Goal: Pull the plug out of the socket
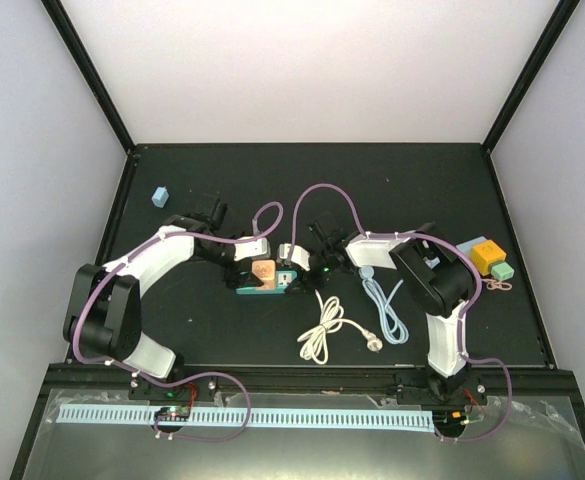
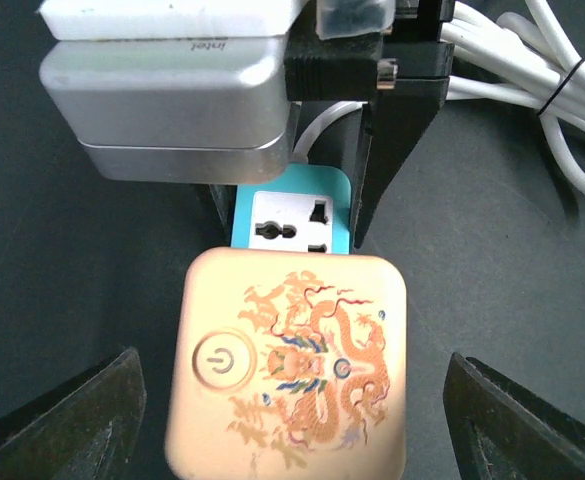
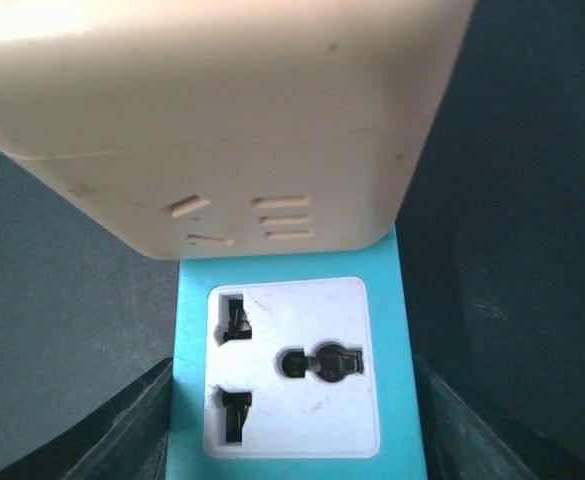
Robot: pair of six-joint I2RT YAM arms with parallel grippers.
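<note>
Item: plug [image 2: 288, 366], a peach-coloured square block with rounded corners, printed with a dragon design and a round power symbol; it is seated on the near end of a teal power strip [image 2: 338, 205] that lies flat at the middle of the black worktop [image 1: 422, 190]. One white socket face of the strip is left exposed just beyond the plug. Left hand [image 2: 292, 362]: held open, its two dark fingers [image 2: 72, 420] set apart on either side of the plug, with a clear gap to each side and no contact seen. Right hand [image 3: 292, 400]: brought in from the opposite end of the strip, its fingers [image 3: 112, 435] pressed against both long sides of the teal body, so the strip is gripped. The grey-and-white camera box [image 2: 172, 100] of the right wrist is seen directly above the strip in the left wrist view. Further items on the worktop: a coiled white cable [image 1: 322, 330] just in front of the strip; a pale blue cable [image 1: 384, 305] beside it to the right; a small blue cube [image 1: 159, 196] at the far left; a cluster of coloured blocks [image 1: 487, 256] near the right edge, well apart from the strip.
</note>
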